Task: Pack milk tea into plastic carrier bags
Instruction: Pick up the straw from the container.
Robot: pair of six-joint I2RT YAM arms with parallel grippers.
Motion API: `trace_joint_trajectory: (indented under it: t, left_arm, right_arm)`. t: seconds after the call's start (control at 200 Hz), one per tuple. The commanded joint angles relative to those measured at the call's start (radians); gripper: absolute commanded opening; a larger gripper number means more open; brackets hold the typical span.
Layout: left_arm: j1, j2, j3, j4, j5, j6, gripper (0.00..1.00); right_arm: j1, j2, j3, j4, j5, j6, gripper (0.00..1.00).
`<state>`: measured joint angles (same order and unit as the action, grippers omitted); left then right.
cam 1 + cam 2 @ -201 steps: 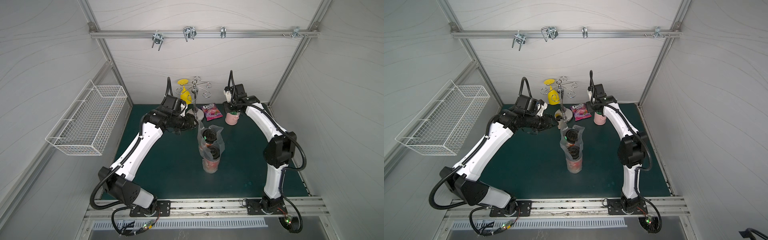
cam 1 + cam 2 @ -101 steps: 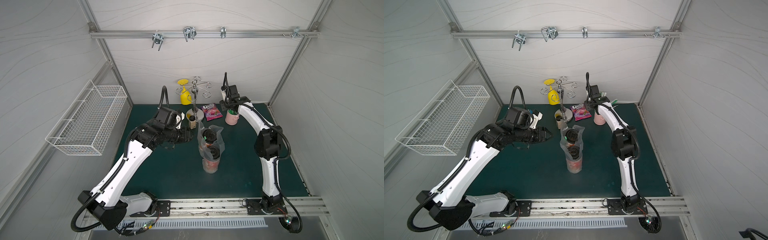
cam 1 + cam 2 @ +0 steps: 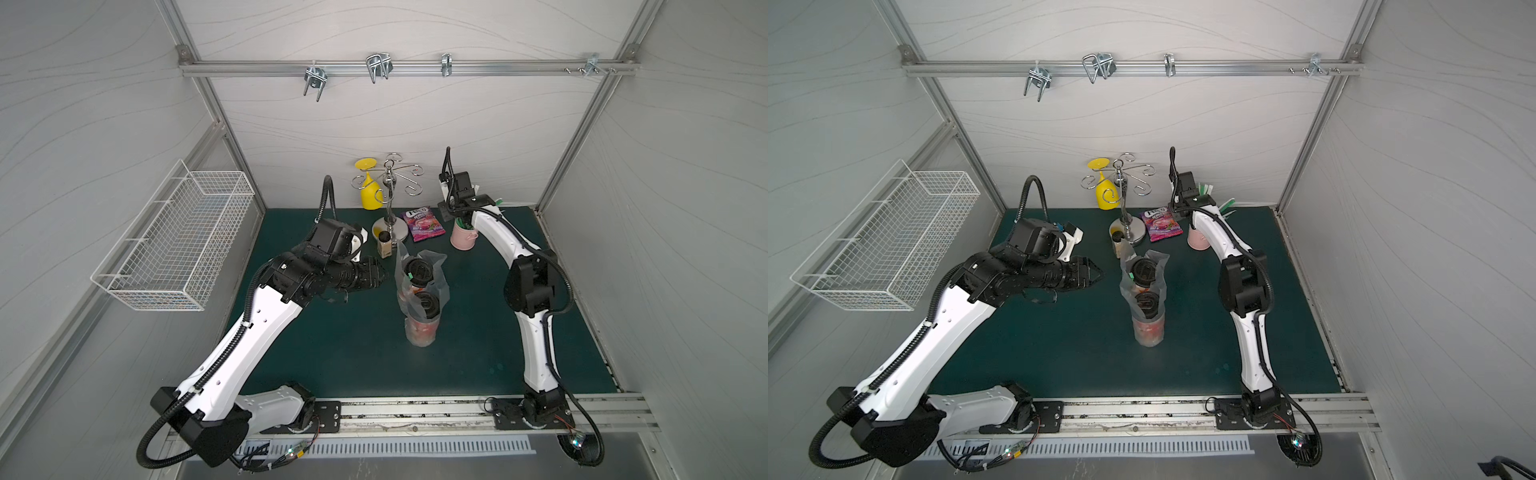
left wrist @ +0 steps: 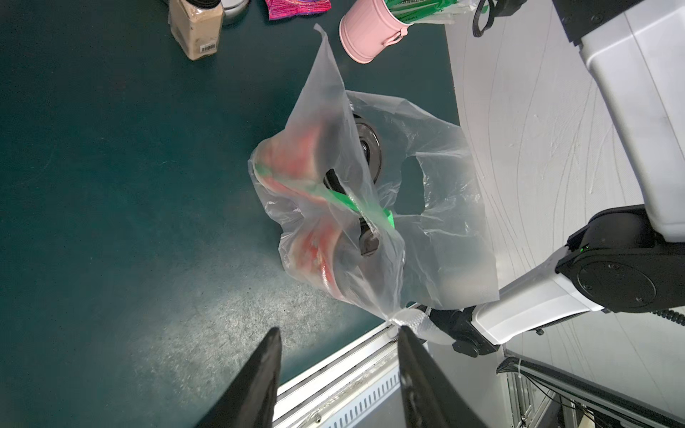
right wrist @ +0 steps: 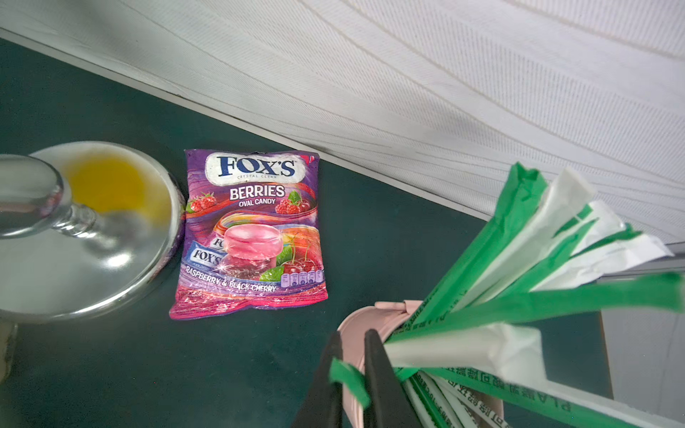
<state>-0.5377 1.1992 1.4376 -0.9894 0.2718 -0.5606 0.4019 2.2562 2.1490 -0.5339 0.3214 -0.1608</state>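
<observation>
Two red milk tea cups with black lids [image 3: 419, 272] [image 3: 428, 306] stand upright inside the clear plastic carrier bag [image 3: 437, 286] at mid-table, shown in both top views [image 3: 1144, 272]. In the left wrist view the bag [image 4: 444, 222] wraps both cups [image 4: 296, 155], with a green straw across them. My left gripper [image 3: 384, 276] [image 4: 338, 329] hangs open and empty just left of the bag, with the bag's corner close to one fingertip. My right gripper [image 5: 353, 335] is at the pink cup [image 5: 370, 315] at the back, shut on a green wrapped straw [image 5: 348, 378].
A beige bottle [image 3: 384, 247], a metal hook stand [image 3: 390, 195] with a yellow glass [image 3: 370, 195], and a purple candy packet [image 5: 252, 237] crowd the back. The pink cup holds several green-and-white straws [image 5: 519, 259]. A wire basket [image 3: 178, 245] hangs on the left wall.
My left arm has drawn back from the stand toward the front, its gripper now beside the bag. My right gripper has closed on a straw at the pink cup.
</observation>
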Motion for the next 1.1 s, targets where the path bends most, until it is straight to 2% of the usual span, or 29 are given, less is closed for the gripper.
trace_joint_trajectory:
  t: [0.0, 0.48, 0.715, 0.835, 1.091]
  left_arm:
    - [-0.004, -0.003, -0.002, 0.002, -0.013, -0.012, 0.50]
    - [-0.005, -0.004, -0.020, 0.034, 0.013, -0.033, 0.49]
    - [-0.004, -0.027, -0.016, 0.042, 0.029, -0.046, 0.49]
    - [-0.005, -0.041, -0.018, 0.038, 0.029, -0.050, 0.49]
    - [-0.021, -0.046, -0.020, 0.019, 0.038, -0.053, 0.48]
  right_arm:
    - [0.011, -0.074, -0.025, 0.028, 0.003, -0.030, 0.07]
    - [-0.020, -0.280, -0.198, 0.087, -0.068, -0.011, 0.07]
    - [-0.035, -0.416, -0.253, 0.139, -0.145, 0.058, 0.04]
    - [-0.052, -0.530, -0.323, 0.190, -0.236, 0.081, 0.00]
    - [-0.077, -0.797, -0.431, 0.237, -0.470, 0.150, 0.00]
